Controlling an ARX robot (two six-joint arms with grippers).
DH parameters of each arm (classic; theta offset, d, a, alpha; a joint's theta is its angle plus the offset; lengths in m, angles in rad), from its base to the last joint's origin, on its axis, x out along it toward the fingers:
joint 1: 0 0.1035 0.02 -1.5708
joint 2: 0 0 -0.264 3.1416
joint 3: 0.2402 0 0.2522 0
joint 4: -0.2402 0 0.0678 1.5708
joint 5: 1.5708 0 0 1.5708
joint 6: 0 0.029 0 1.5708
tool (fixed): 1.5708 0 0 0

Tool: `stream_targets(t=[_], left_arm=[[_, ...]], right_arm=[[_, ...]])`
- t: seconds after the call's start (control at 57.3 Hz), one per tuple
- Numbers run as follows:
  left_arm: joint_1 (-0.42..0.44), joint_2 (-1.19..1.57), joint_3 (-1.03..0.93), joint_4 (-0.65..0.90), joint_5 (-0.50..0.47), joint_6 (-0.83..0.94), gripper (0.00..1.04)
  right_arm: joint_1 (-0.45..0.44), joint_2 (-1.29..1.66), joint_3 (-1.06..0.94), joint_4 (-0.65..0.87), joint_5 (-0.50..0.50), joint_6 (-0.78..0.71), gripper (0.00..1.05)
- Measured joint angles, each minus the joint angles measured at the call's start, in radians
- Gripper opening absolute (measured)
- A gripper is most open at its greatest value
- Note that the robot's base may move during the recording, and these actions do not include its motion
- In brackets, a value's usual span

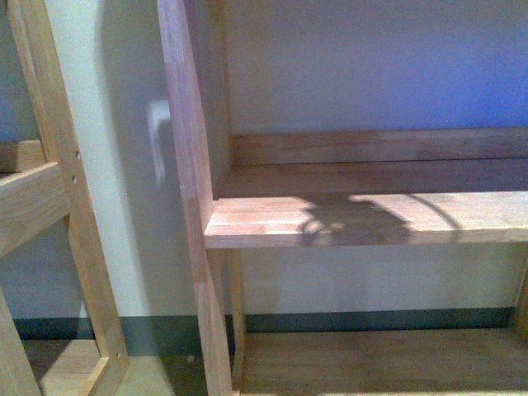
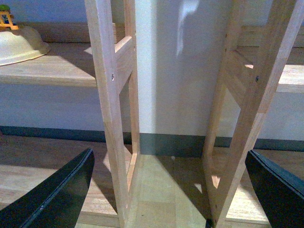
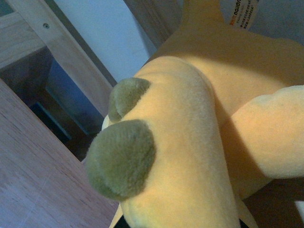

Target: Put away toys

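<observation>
The plush animal (image 3: 190,156) carries a white tag (image 3: 243,13), print too small to read.

The plush animal (image 3: 190,142) is showing only in the right wrist view, where it is filling most of the picture at very close range. Its fabric is appearing orange-yellow, with two rounded olive-brown bumps (image 3: 121,159) projecting from one rounded end. A stubby rounded limb (image 3: 270,137) is extending from the body. A white sewn-in label (image 3: 243,10) with small print is showing at the far end of the body. The toy is lying above a wooden shelf board (image 3: 33,171); contact with it is not discernible.
</observation>
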Motion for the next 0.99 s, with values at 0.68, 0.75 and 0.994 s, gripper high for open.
stream_targets(t=[0.68,0.75,0.994], left_arm=[[0.000,0.000,0.000,0.000,0.000,0.000,0.98],[0.000,0.000,0.000,0.000,0.000,0.000,0.98],[0.000,0.000,0.000,0.000,0.000,0.000,0.98]], right_arm=[[-0.024,-0.170,-0.227,0.121,0.089,-0.237,0.99],[-0.026,-0.301,-0.393,0.211,0.103,-0.293,0.98],[-0.003,-0.672,-0.909,0.420,0.202,-0.454,0.98]])
